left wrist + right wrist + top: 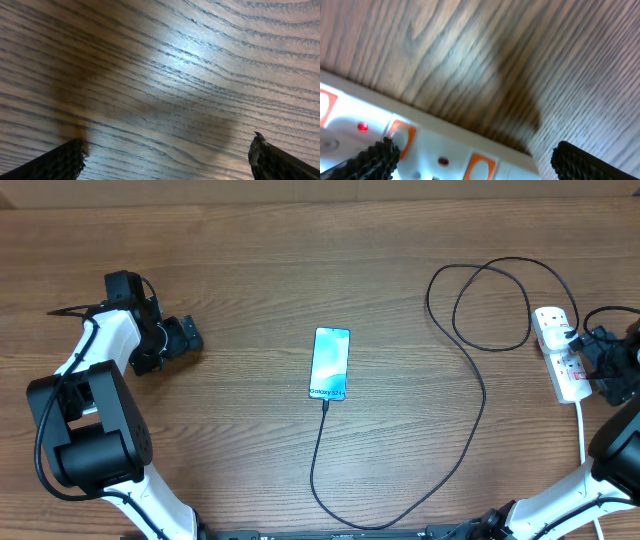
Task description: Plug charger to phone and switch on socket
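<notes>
Socket (pixel 558 360): long axis roughly finger to finger, one end under a fingertip (pixel 372 159).
Nearer: right gripper (pixel 475 159), just above it, spread wide, empty.
Farther: left gripper (pixel 167 160), wide, empty, well apart.

Brown wood-grain table (pixel 250 270) with soft light glare.

Brown wood-grain table (pixel 250 260), pretty bare. A phone (pixel 330 363) lies flat around the middle, screen up, with the text end toward the near edge. The thin black charger cable (pixel 484 395) meets that end, dips to the near edge, swings right, then loops near the far right corner. A white power strip (pixel 558 350) sits by the right edge, and its white cord (pixel 582 430) runs toward the near edge.
</notes>
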You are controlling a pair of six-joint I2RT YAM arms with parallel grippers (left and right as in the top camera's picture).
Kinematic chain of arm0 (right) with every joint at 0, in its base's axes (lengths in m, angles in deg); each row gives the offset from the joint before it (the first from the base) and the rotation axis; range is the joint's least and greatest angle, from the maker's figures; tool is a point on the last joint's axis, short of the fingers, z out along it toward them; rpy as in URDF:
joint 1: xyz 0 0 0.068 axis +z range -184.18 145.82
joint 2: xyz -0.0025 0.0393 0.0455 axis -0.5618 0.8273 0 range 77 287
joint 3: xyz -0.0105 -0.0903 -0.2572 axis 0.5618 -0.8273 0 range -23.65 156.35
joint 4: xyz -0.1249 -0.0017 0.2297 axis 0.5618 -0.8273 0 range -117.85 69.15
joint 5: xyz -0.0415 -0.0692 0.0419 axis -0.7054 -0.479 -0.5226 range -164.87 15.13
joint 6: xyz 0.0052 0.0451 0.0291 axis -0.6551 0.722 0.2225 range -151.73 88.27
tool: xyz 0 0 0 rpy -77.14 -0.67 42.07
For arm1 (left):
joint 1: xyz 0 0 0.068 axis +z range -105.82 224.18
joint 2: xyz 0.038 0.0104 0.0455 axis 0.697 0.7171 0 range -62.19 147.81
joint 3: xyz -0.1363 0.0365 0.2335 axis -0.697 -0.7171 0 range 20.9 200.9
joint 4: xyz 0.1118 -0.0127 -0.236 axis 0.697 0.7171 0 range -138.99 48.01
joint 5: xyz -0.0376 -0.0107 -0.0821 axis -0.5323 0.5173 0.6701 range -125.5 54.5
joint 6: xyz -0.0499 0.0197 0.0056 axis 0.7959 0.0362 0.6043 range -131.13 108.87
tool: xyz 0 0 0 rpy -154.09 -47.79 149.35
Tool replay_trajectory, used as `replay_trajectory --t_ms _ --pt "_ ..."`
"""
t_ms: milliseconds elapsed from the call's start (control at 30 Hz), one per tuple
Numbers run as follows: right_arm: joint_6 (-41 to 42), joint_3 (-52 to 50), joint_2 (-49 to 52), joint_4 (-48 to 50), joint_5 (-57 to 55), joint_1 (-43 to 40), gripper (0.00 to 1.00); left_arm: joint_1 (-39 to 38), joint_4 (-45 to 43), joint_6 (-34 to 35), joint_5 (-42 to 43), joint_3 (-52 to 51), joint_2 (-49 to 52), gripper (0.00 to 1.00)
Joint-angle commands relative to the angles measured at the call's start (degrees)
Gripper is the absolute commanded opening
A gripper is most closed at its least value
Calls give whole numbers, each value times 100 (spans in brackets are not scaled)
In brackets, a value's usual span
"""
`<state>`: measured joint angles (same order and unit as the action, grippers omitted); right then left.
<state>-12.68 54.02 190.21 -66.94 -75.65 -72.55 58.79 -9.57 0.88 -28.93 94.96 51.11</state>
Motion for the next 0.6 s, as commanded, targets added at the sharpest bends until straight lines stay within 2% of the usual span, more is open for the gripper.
replay_trajectory --t_ms 0,333,433,567 --pt "-157 -59 227 -166 -22 48 100 26 37 2 -81 -127 177 100" --pt "-149 4 223 -389 -282 48 100 26 37 2 -81 -127 177 100" --pt "-129 254 142 -669 -323 46 92 26 37 2 -81 -127 177 99" --pt "114 448 -280 -833 -678 46 91 26 37 2 -81 -127 177 100"
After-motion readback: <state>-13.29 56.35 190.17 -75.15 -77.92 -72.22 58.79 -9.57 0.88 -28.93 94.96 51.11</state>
